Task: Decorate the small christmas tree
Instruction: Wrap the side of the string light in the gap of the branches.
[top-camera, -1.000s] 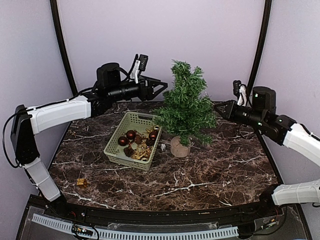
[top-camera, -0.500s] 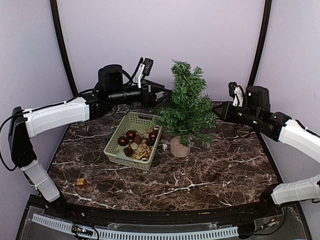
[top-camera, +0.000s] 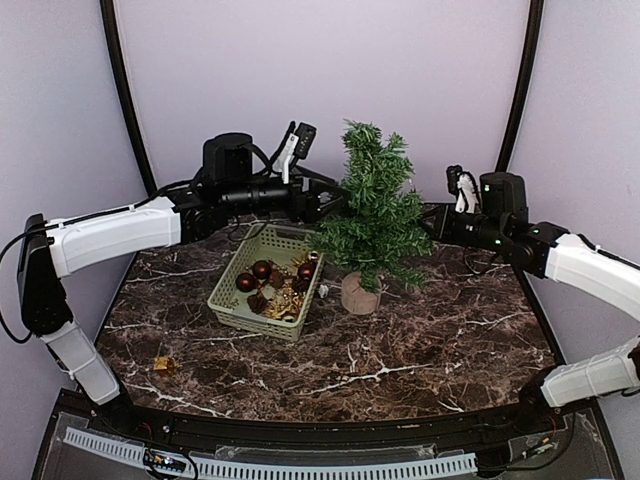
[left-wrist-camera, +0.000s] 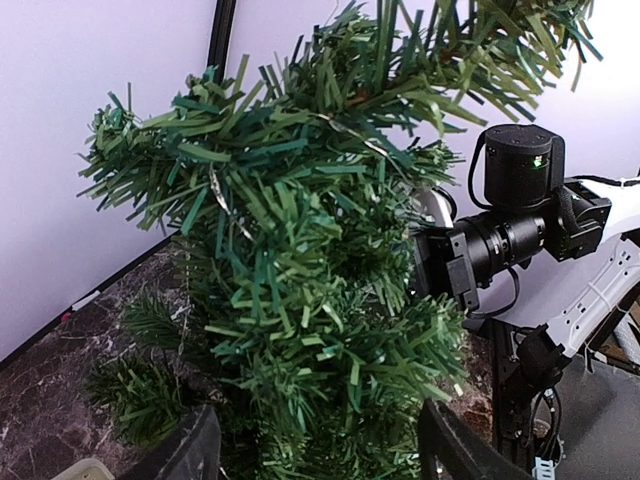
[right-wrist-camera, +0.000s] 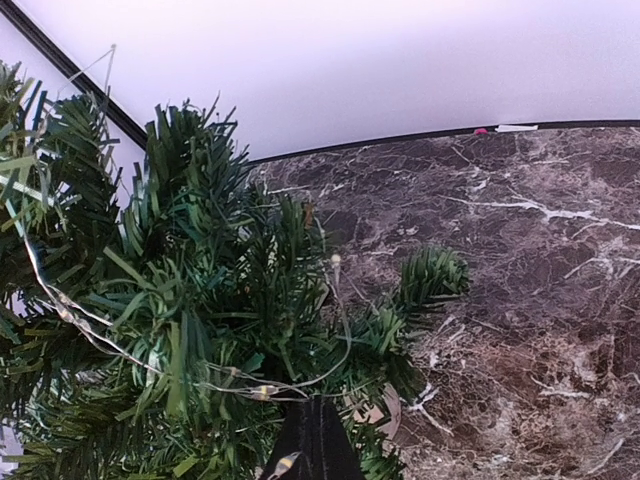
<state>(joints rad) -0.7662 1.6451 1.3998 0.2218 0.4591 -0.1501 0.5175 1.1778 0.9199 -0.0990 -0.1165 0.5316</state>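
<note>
Small bushy green christmas tree (top-camera: 372, 215), upright, is flanked: left gripper (left-wrist-camera: 320, 445) is spread around its branches, right gripper (right-wrist-camera: 312, 438) is clenched shut at its opposite side.

My left arm (top-camera: 110, 228), left of the frame, wears white shells between black joints; my right arm (top-camera: 590, 268) matches it. Each carries a round black motor housing (top-camera: 228, 156) and thin black cables (top-camera: 264, 160). My left gripper (left-wrist-camera: 318, 445) has matte black fingers (left-wrist-camera: 190, 452).
</note>
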